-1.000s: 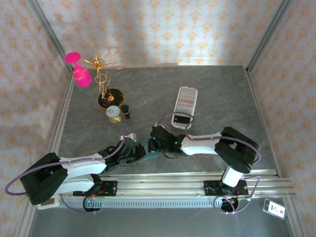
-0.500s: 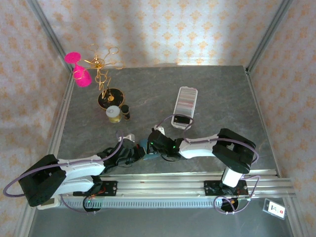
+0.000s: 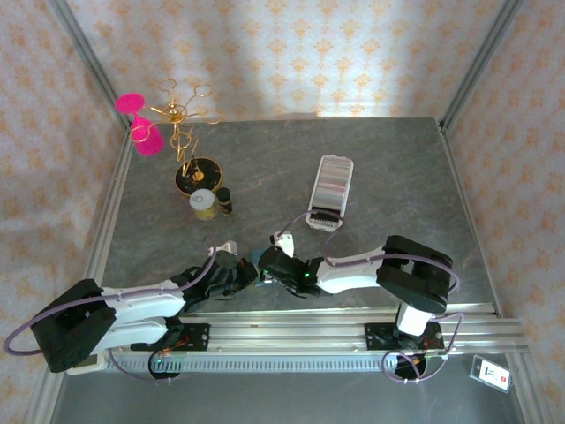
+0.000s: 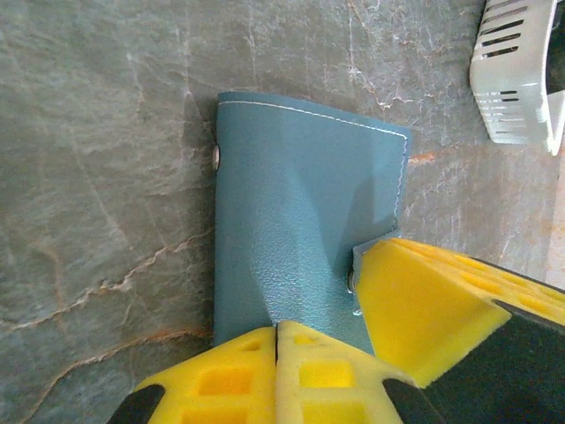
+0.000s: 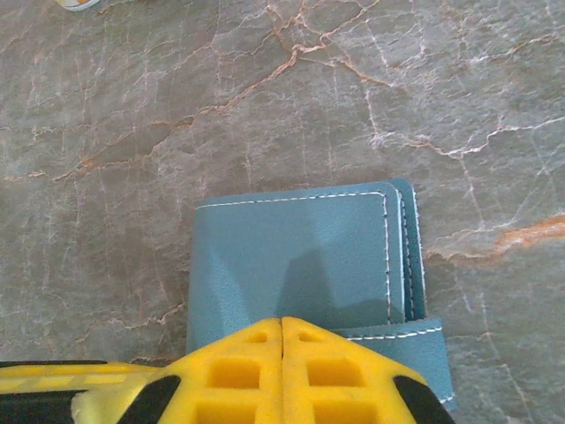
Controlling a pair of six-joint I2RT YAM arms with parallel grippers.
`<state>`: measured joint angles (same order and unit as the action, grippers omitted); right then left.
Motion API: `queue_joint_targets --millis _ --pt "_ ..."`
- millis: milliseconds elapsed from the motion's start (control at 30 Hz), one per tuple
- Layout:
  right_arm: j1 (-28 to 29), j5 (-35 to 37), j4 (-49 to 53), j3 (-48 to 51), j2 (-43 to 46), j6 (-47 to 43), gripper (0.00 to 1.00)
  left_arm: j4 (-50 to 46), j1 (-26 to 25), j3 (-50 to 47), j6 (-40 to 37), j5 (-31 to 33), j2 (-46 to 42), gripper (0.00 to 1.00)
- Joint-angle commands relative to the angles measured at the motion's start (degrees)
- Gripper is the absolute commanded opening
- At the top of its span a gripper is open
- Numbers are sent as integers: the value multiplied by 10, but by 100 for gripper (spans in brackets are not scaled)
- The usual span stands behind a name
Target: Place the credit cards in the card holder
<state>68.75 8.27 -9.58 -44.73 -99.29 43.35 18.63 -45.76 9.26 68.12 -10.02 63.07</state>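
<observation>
The teal card holder (image 4: pixel 300 212) lies folded flat on the grey stone table, a sliver of it showing in the top view (image 3: pixel 255 257) between the two arms. My left gripper (image 4: pixel 278 340) is shut, its yellow tips over the holder's near edge with nothing between them. My right gripper (image 5: pixel 282 331) is also shut, its tips over the holder (image 5: pixel 291 252) just beside the clasp strap (image 5: pixel 402 344). Both grippers meet near the table's front middle, left (image 3: pixel 241 270) and right (image 3: pixel 267 261). The credit cards (image 3: pixel 333 179) stand as a striped row in a long white tray (image 3: pixel 312 216) farther back.
A gold glass rack (image 3: pixel 184 132) with a pink wine glass, a small jar (image 3: pixel 204 203) and a dark bottle (image 3: pixel 226 202) stand at the back left. The white tray's end (image 4: pixel 516 79) lies just beyond the holder. A metal rail (image 3: pixel 309 329) runs along the near edge.
The right arm has turned a little, keeping its shut gripper over the card holder. The left gripper has edged slightly forward. Both stayed shut.
</observation>
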Motion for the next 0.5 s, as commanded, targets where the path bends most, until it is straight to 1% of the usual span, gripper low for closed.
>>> queue_joint_targets --millis 0,67,233,267,333,367,400,433,467 --pt "23 -56 212 45 -70 25 0 -32 5 -4 2 35 -25 0" --pt "26 -43 220 38 -59 34 0 -89 4 11 -11 65 -54 0" --pt "27 -44 155 42 5 84 0 -246 6 55 -35 165 -143 0" --pt "27 -36 146 36 15 95 0 -273 6 63 -39 185 -159 3" --pt "26 -15 139 21 32 107 0 -316 6 79 -49 229 -187 13" --pt "27 0 137 13 44 109 2 -335 6 88 -55 251 -200 21" --pt "28 13 134 6 57 107 9 -350 7 96 -61 271 -209 30" --pt "27 25 128 -2 69 101 18 -361 7 104 -73 290 -219 35" --pt "27 39 130 -12 82 95 28 -361 8 112 -104 300 -228 41"
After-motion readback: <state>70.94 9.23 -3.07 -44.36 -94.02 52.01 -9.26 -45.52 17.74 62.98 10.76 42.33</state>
